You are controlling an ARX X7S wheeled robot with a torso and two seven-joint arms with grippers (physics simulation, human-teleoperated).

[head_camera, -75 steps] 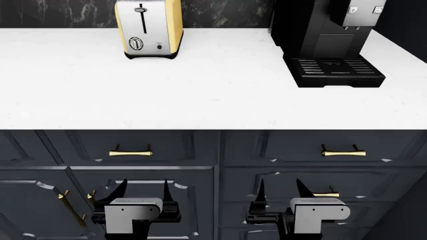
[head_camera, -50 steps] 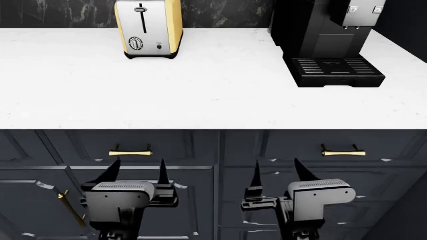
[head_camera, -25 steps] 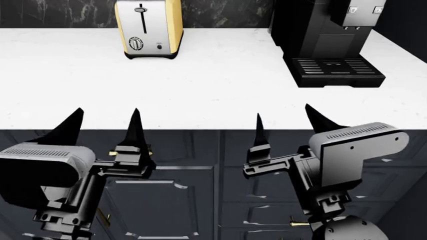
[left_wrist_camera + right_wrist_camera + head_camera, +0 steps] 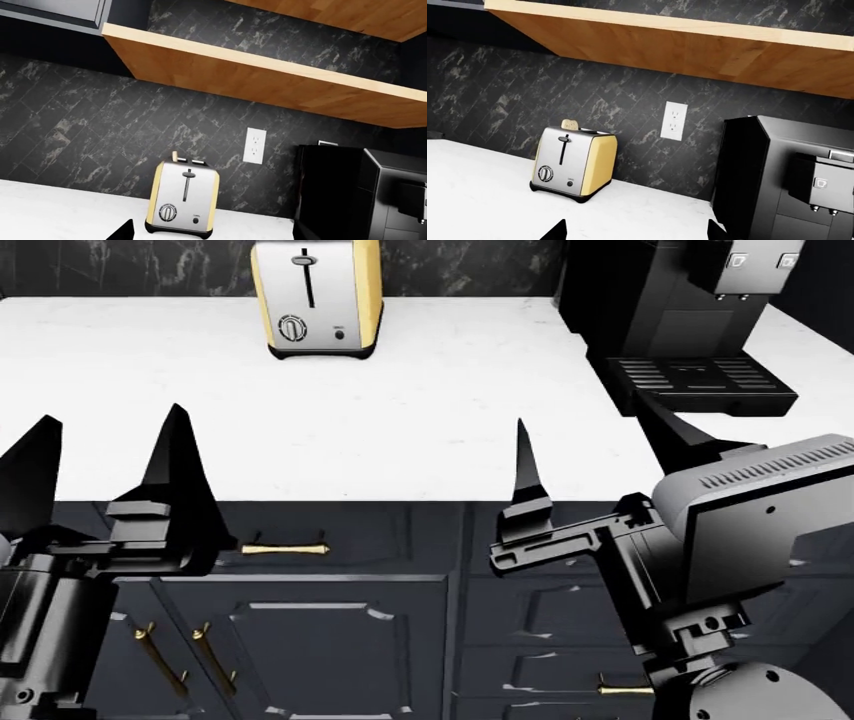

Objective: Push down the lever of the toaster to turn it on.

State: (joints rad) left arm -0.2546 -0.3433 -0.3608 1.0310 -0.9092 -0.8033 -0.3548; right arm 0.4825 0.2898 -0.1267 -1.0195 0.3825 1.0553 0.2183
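Observation:
The toaster [image 4: 316, 300] has yellow sides and a silver front and stands at the back of the white counter [image 4: 400, 420]. Its lever [image 4: 306, 257] sits at the top of the black slot. The toaster also shows in the left wrist view [image 4: 181, 202], with its lever [image 4: 190, 175] up, and in the right wrist view [image 4: 574, 167], with its lever [image 4: 564, 139] up. My left gripper [image 4: 111, 440] is open and empty at the counter's front edge, far from the toaster. My right gripper [image 4: 587, 430] is open and empty, also at the front edge.
A large black coffee machine [image 4: 681, 310] stands at the back right of the counter. A wooden shelf [image 4: 267, 80] hangs above against the dark marble wall. A wall outlet [image 4: 672, 121] sits between toaster and machine. Dark cabinets with gold handles [image 4: 283, 549] are below.
Both arms have risen from in front of the cabinets to the counter's front edge, fingers pointing at the back wall. The head view has shifted slightly.

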